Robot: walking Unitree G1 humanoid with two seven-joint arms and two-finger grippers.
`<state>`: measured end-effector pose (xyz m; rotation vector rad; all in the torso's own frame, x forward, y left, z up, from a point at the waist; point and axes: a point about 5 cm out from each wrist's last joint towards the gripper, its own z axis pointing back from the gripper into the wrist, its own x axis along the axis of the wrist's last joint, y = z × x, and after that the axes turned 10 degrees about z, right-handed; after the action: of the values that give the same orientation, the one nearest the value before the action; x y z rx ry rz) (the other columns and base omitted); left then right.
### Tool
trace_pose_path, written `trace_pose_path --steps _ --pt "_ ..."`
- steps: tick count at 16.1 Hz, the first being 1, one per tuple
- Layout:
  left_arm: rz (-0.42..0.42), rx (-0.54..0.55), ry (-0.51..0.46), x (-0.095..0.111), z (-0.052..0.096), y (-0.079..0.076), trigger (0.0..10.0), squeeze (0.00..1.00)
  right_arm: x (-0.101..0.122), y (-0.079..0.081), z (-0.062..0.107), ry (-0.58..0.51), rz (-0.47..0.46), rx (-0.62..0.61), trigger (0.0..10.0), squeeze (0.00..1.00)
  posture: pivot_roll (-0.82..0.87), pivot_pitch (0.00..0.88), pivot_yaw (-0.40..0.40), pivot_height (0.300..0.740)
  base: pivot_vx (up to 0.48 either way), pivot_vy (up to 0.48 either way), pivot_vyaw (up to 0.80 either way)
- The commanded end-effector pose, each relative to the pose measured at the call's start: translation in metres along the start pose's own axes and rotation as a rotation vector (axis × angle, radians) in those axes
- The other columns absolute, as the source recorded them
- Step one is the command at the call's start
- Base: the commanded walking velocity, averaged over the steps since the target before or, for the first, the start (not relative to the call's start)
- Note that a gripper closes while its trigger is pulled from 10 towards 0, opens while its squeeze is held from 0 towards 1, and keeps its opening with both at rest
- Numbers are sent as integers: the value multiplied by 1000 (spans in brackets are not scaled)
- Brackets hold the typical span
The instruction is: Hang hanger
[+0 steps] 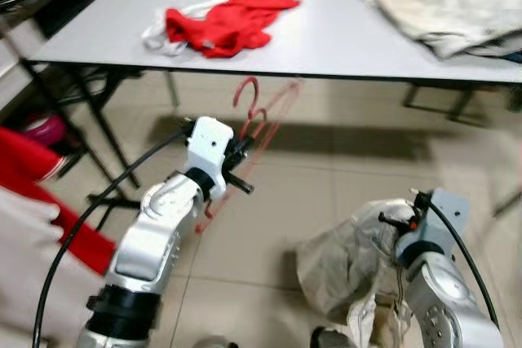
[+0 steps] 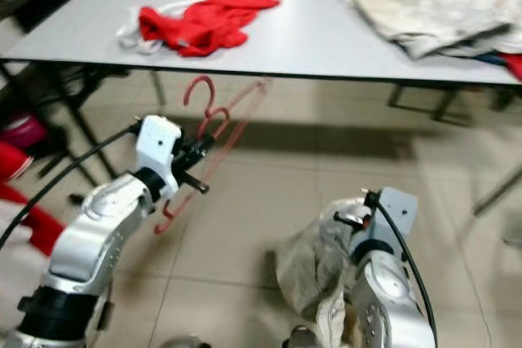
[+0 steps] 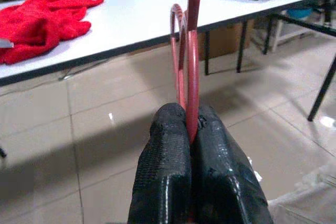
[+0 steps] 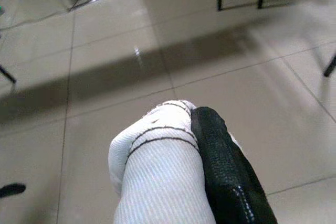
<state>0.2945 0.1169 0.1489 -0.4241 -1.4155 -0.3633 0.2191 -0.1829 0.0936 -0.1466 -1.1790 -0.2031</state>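
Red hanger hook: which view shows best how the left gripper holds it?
Left wrist view. The red hanger runs straight up from between the left gripper fingers, pinched tight, hook toward the table. Both eye views show it from the side, thin and blurred, partly behind the wrist.

A grey table (image 1: 342,34) spans the top of the frame. A red garment (image 1: 232,18) lies on its left part, and crumpled pale cloth (image 1: 444,6) at upper right.

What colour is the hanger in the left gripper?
Red hanger, best seen in the left wrist view.
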Motion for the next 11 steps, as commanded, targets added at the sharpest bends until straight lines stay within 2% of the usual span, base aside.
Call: trace_pose_path --steps 1,9,11 --pt "1 9 -6 2 1 3 10000 0 10 5 2 -50 -19 15 10000 0 -16 53 62 740 0 356 -800" --pt "14 14 -12 3 0 3 10000 0 14 6 -2 -63 -15 17 10000 0 -16 34 54 740 0 374 -800" --pt "28 48 -34 5 0 6 10000 0 17 6 -3 -80 6 14 10000 0 -16 32 53 740 0 0 -619"
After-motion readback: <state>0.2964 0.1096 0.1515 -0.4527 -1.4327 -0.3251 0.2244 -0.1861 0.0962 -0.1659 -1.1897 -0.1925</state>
